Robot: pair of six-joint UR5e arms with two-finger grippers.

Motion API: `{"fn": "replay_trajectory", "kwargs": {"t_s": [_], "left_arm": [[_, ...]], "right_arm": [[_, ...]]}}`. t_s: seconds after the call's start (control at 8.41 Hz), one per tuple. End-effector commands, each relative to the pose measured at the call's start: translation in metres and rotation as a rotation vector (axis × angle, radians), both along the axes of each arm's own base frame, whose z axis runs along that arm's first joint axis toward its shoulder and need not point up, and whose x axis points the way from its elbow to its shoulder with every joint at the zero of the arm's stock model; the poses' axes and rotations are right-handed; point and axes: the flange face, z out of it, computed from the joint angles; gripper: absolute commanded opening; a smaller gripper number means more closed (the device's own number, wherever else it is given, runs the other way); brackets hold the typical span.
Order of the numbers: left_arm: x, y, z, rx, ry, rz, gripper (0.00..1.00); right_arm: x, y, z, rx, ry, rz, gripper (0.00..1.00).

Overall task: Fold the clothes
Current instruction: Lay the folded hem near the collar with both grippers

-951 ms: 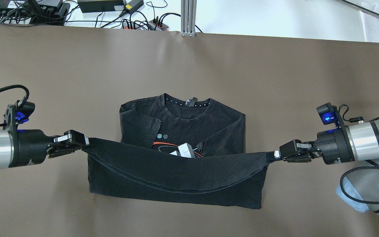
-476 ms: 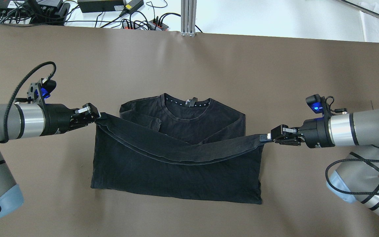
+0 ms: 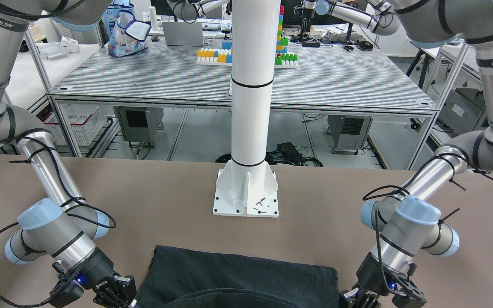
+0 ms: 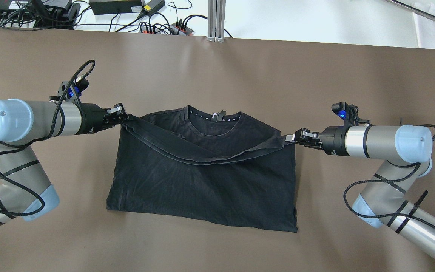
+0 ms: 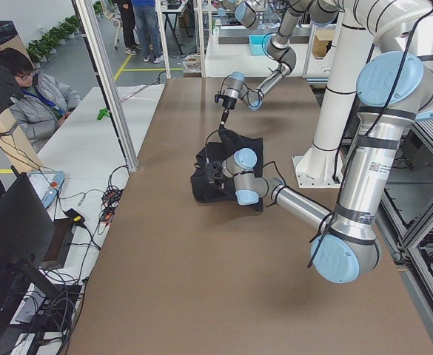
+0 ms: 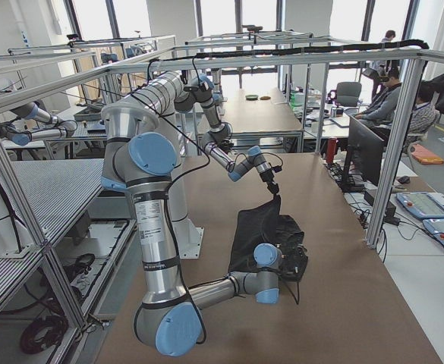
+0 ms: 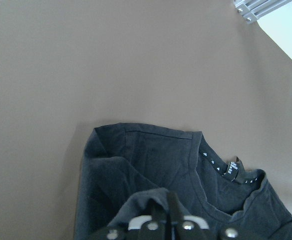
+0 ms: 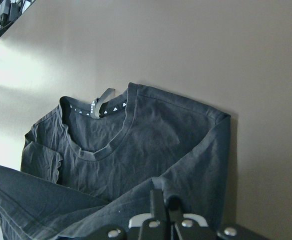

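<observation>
The clothes are one black T-shirt (image 4: 202,181) lying on the brown table, its collar (image 4: 213,116) at the far side. Its lower half is folded up, and the hem hangs in a sagging band between my two grippers just short of the collar. My left gripper (image 4: 124,116) is shut on the hem's left corner. My right gripper (image 4: 290,138) is shut on the right corner. In each wrist view the closed fingertips (image 7: 168,216) (image 8: 160,207) pinch black cloth, with the collar beyond. The front-facing view shows the shirt's folded edge (image 3: 238,273) at its bottom.
A white pillar (image 3: 250,85) stands on a base plate (image 3: 246,196) at the robot's side of the table. Cables and power strips (image 4: 157,26) and an aluminium post (image 4: 216,19) lie past the far edge. A seated person (image 5: 31,96) is beside the table.
Both grippers carried the hem away from the robot toward the collar, and the lifted fabric now covers the printed chest. Both arms swung inward and forward.
</observation>
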Motion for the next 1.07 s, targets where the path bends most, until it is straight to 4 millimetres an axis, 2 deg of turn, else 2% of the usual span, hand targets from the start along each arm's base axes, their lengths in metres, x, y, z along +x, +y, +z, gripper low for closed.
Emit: {"fn": "replay_trajectory", "kwargs": {"t_s": [0.0, 0.12, 0.36, 0.48, 0.71, 0.95], "left_arm": [[0.003, -0.011, 0.017, -0.008, -0.038, -0.006, 0.00], [0.004, -0.018, 0.030, -0.007, -0.070, -0.006, 0.00], [-0.003, -0.033, 0.051, -0.009, -0.118, -0.019, 0.00], [-0.002, -0.038, 0.052, -0.015, -0.123, -0.024, 0.00], [0.007, -0.047, 0.046, -0.015, -0.124, -0.024, 0.00], [0.009, -0.050, 0.034, -0.004, -0.109, -0.027, 0.00]], "right_arm": [[-0.005, -0.012, 0.030, 0.001, 0.059, 0.049, 0.00], [-0.004, -0.018, 0.043, -0.015, 0.079, 0.077, 0.00], [0.000, -0.021, 0.047, -0.022, 0.084, 0.090, 0.00], [0.000, -0.023, 0.045, -0.025, 0.081, 0.093, 0.00], [0.012, -0.034, 0.043, -0.029, 0.086, 0.119, 0.00], [0.015, -0.037, 0.041, -0.031, 0.083, 0.125, 0.00]]}}
